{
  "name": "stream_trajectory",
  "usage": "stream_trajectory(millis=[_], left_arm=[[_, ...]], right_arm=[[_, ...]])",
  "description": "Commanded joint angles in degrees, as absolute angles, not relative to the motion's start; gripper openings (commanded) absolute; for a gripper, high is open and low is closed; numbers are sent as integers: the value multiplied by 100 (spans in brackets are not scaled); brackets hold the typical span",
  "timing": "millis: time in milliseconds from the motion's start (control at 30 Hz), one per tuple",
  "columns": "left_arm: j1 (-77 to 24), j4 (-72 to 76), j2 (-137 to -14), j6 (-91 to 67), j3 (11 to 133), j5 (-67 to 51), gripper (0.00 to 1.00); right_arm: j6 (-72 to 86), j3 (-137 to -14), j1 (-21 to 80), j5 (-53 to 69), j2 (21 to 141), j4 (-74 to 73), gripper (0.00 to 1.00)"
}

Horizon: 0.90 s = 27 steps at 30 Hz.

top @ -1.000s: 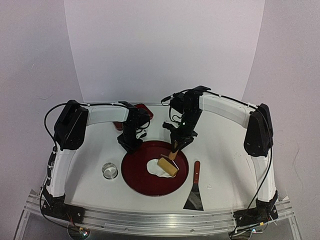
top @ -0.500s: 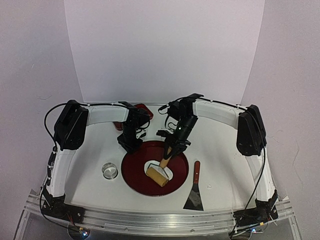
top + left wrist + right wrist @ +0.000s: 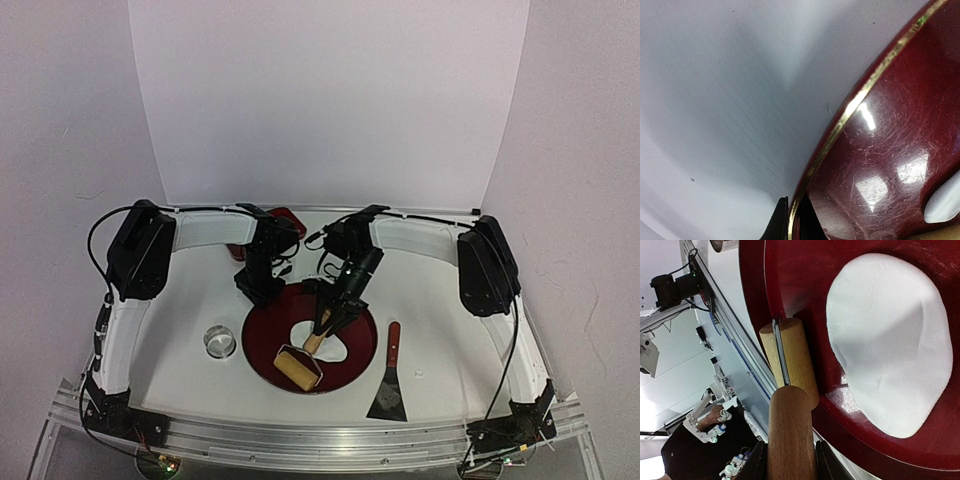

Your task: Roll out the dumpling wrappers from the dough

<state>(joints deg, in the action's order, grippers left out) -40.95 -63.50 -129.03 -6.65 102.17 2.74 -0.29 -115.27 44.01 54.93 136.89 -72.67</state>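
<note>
Right arm reaches over the red tray (image 3: 262,345), right gripper (image 3: 325,318) pinching the roller (image 3: 297,366) handle; left gripper (image 3: 265,290) nips the tray's far rim.

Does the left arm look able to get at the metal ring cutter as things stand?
Probably, once freed: the ring cutter sits alone near the left gripper, nothing between them, but that gripper is pinching the red tray's rim.

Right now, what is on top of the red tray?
A flattened white dough sheet and the wooden roller near the front rim, its handle held by the right gripper. The roller hides the tray beneath it; whether dough lies under it cannot be seen.
</note>
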Motion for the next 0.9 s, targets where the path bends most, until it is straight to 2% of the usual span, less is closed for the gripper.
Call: stream_trajectory(millis=[0,167,200,300,433,667,800,867], left_arm=[[-4096,-5832,-12967,-1126,10078,1538,0],[-4088,-5879,-12921,-1438,10246,1801,3],[-4087,-5802,-12848,-1449,10229,1797,6],[-4085,-5395,-12529,-1382,10040,1701,33],[-4070,-5238,-12382,-1312,10128,1718,53],[-4061,-5450,-12194,-1342,10523,1580,75],[-4061,-5992,-11937,-1717,10733,1092,86],[-4062,-6204,-11721,-2017,10624,741,88]], right_arm=[[256,-11310,4548,2153,13405,-7099,0],[378,-11286,4606,2493,12473,-6849,0],[396,-11260,4613,2528,12320,-6839,0],[467,-11173,4628,2574,11930,-6838,0],[625,-11109,4629,2817,11519,-6826,0],[966,-11086,4667,3126,10986,-6838,0],[1215,-11228,4674,2249,10884,-6941,0],[1313,-11388,4675,1682,10964,-7051,0]])
